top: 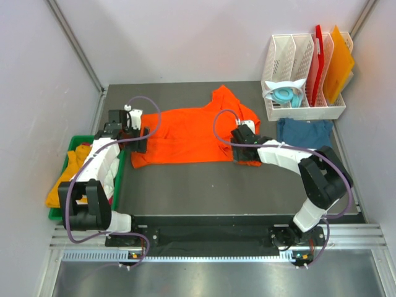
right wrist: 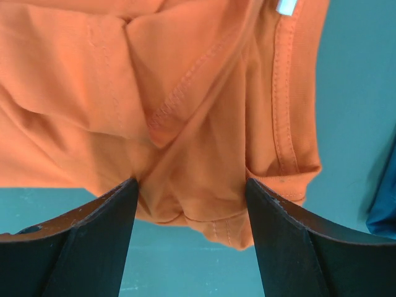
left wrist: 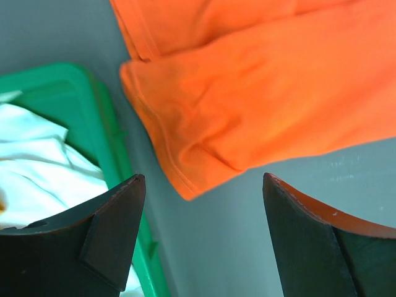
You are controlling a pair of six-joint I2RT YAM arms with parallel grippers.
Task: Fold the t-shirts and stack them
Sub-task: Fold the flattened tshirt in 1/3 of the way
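Both pairs of jaws stand wide apart, gripping nothing: left jaws over the hem corner, right jaws over the collar end of the bright orange cloth t-shirt (top: 185,133) spread on the dark grey bench (top: 216,185). From above we see yellow-orange cloth (top: 62,182) in the green plastic bin (top: 79,140); our left wrist view shows white cloth (left wrist: 37,154) there

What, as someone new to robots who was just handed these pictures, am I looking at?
Two robot arms are bolted at the near edge of a table. One picture looks down from above; the other two come from a camera on each wrist, so the dark shapes are that arm's fingers. An orange t-shirt lies spread on the table, the left gripper at one end, the right gripper at the other. Both are open, holding nothing. A green bin at left holds more cloth; a dark blue shirt lies at right, before a white rack.
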